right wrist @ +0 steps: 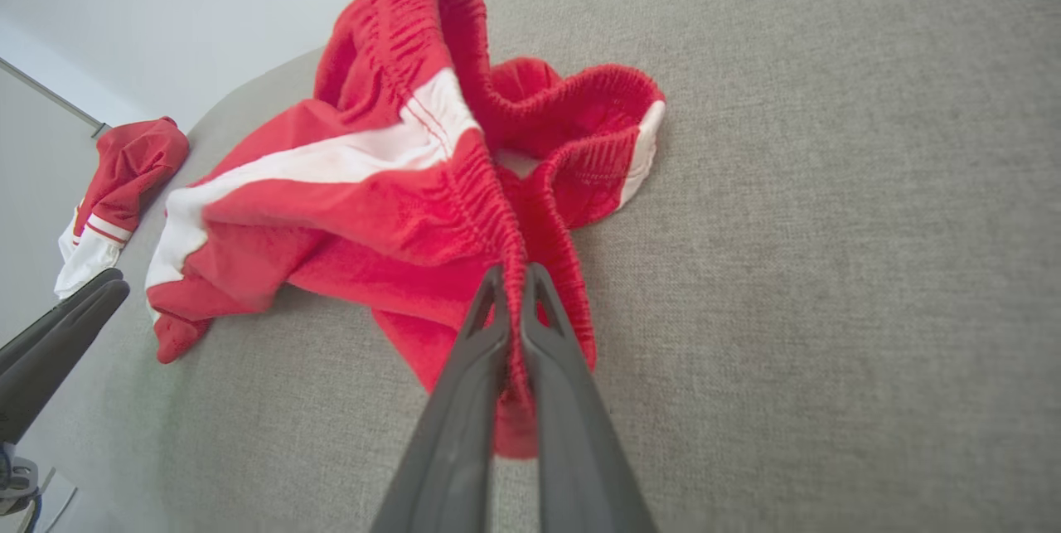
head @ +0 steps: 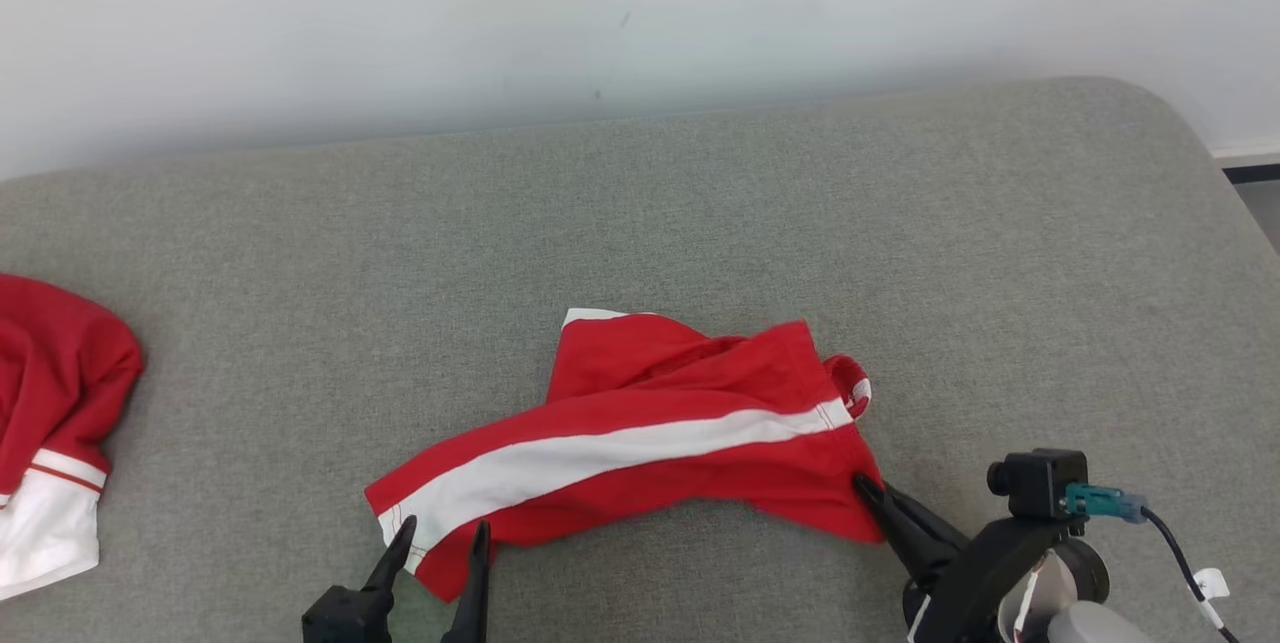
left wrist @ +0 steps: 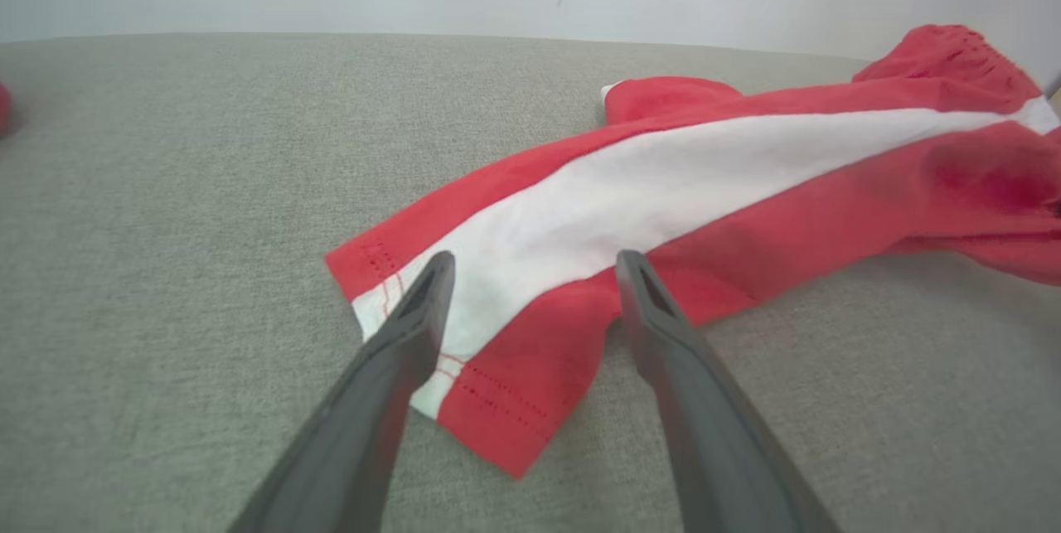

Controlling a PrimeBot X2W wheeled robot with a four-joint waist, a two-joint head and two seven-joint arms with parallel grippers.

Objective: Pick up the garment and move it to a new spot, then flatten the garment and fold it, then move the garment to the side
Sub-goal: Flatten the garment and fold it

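A: What is the right pincer (right wrist: 515,272) holding at this moment?

B: Its 2 fingers are pressing together on the elastic waistband (right wrist: 497,210) of the garment (head: 640,443), the red shorts with 1 white stripe. The gathered cloth is sitting pinched between them, near the tips.

A: And the left pincer (left wrist: 535,264)?

B: It is standing fully spread and gripping nothing. Its 2 tips are hovering over the leg hem (left wrist: 464,384), 1 over the white stripe and 1 over the red beside it. Whether they are touching the cloth is not possible to tell.

A: Why is the robot placing them so?

B: Probably it is taking the 2 far ends of the shorts, so that pulling them apart is stretching the cloth flat. The garment is lying crumpled between the 2 pincers, with the second leg bunching ahead of them.

A: Is there room for moving?

B: Ahead of both pincers the grey cushion (head: 700,203) is running open up to the wall (head: 600,13). Outward from the left pincer, well apart, another red and white garment (head: 55,423) is lying, so that side is tighter. Outward from the right pincer the cushion's rounded edge is not far, so cloth carried there is risking to hang over it.
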